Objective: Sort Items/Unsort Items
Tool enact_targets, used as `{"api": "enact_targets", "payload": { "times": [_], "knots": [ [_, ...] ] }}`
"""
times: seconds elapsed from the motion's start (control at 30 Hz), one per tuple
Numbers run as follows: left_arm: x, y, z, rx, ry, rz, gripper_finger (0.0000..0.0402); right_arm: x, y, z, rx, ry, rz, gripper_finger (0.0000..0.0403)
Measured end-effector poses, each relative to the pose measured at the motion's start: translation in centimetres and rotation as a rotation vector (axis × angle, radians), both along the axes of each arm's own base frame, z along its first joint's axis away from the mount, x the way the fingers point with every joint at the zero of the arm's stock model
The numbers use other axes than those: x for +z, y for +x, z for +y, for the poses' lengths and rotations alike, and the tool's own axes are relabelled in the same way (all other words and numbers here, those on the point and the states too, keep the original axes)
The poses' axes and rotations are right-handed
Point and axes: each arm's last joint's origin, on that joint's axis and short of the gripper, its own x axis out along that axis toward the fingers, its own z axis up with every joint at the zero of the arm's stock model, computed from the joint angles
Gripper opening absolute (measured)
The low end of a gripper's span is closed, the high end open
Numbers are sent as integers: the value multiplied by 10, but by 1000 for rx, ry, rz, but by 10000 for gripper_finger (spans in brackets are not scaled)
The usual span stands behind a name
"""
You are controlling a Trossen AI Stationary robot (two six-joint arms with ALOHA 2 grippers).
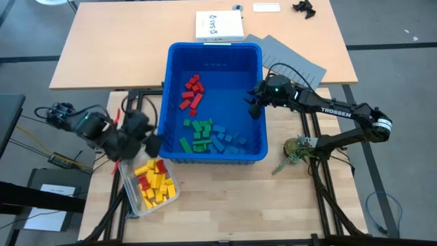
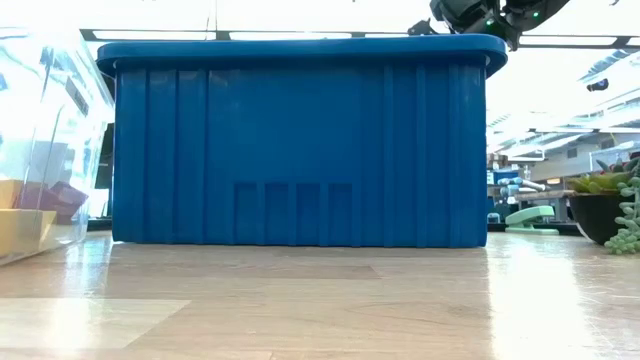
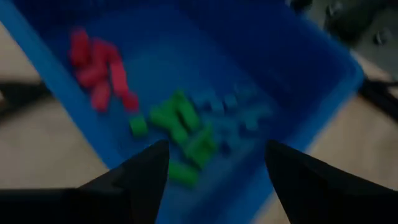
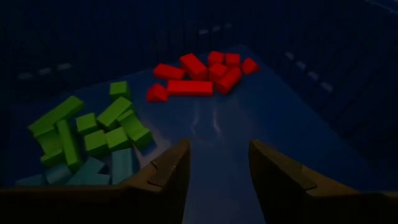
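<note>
A large blue bin [image 1: 214, 55] holds three groups of items on its floor: red blocks [image 1: 193, 92] [image 4: 202, 74], green blocks [image 1: 198, 134] [image 4: 93, 127] and blue blocks [image 1: 229, 139]. A clear container [image 1: 151, 186] near the bin's front left corner holds yellow and red blocks. My left gripper [image 3: 217, 168] hovers open outside the bin's left wall, above the clear container's far end, nothing between its fingers. My right gripper [image 4: 219, 165] hangs open over the bin by its right wall [image 1: 254, 106], pointing toward the blocks, empty.
A white box [image 1: 220, 26] and grey slotted sheets [image 1: 293, 58] lie beyond the bin on the far table. A small potted plant [image 1: 295, 149] stands right of the bin. In the low view the bin's near wall [image 2: 300, 140] fills the middle and hides its contents.
</note>
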Motion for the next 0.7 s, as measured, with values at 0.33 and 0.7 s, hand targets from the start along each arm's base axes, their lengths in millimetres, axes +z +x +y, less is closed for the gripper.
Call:
{"api": "enact_targets", "payload": {
  "times": [0.33, 0.7],
  "knots": [
    [18, 57, 59, 84, 309, -48, 272, 1, 1, 0, 7, -13, -9, 162],
    [-7, 134, 159, 43, 337, -79, 273, 1, 1, 0, 7, -13, -10, 162]
  ]
}}
